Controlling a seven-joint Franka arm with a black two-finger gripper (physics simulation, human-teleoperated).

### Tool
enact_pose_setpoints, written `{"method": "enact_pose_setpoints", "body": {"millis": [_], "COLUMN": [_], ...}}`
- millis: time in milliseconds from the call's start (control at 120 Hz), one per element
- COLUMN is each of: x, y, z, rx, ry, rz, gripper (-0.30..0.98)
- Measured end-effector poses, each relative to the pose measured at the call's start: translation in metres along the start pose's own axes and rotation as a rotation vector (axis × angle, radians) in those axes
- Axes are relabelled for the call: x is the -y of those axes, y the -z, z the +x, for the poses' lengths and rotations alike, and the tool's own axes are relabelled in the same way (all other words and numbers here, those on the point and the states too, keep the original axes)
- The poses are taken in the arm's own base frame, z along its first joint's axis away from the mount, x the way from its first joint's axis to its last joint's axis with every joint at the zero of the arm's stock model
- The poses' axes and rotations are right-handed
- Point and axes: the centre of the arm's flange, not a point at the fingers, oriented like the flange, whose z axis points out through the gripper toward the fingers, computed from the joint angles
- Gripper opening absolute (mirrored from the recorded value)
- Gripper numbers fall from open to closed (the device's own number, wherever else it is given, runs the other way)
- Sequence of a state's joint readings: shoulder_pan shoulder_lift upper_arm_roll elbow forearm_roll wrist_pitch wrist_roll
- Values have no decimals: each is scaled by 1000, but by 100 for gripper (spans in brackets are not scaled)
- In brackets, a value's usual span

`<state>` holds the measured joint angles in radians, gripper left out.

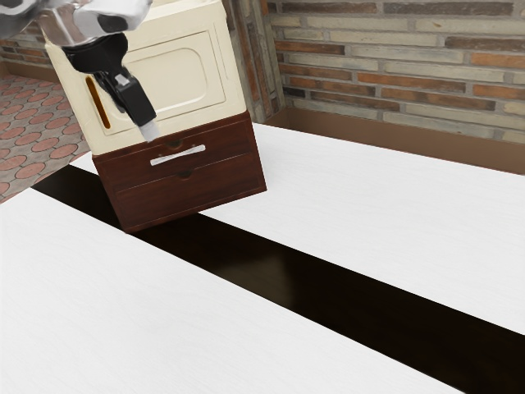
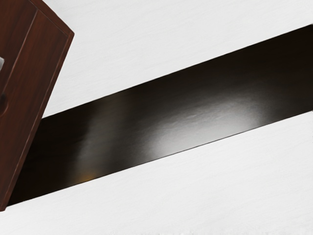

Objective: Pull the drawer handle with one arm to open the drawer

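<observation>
A dark red-brown drawer unit [image 1: 184,176] stands on the table beneath a cream upper cabinet [image 1: 176,78]. Its upper drawer front carries a silver bar handle [image 1: 178,155], and both drawer fronts look closed. My gripper [image 1: 149,131] points downward in front of the cabinet, a little above the handle and toward the exterior view's left. It appears apart from the handle; whether it is open or shut cannot be made out. In the wrist view the drawer unit [image 2: 29,93] is seen from above, with an end of the handle [image 2: 1,64].
The white table [image 1: 394,222] has a glossy black stripe [image 1: 328,287] running across it and under the cabinet's front corner. On the cabinet's front is an orange-brown slot [image 1: 98,103]. A brick wall [image 1: 410,74] rises behind.
</observation>
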<state>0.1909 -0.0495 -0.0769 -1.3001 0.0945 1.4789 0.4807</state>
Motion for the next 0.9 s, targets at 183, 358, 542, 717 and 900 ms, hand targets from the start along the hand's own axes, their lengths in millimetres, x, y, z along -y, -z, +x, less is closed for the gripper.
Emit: {"method": "enact_pose_setpoints", "body": {"millis": [183, 358, 542, 717, 900], "x": [8, 10, 3, 5, 23], "y": [-23, -44, -116, -156, -160], "z": [-3, 6, 57, 89, 92], "rx": [39, 63, 39, -13, -32], "ry": [-102, -188, -304, -355, -374], "rz": [-31, -79, -129, -94, -14], "gripper": [69, 68, 68, 68, 69]}}
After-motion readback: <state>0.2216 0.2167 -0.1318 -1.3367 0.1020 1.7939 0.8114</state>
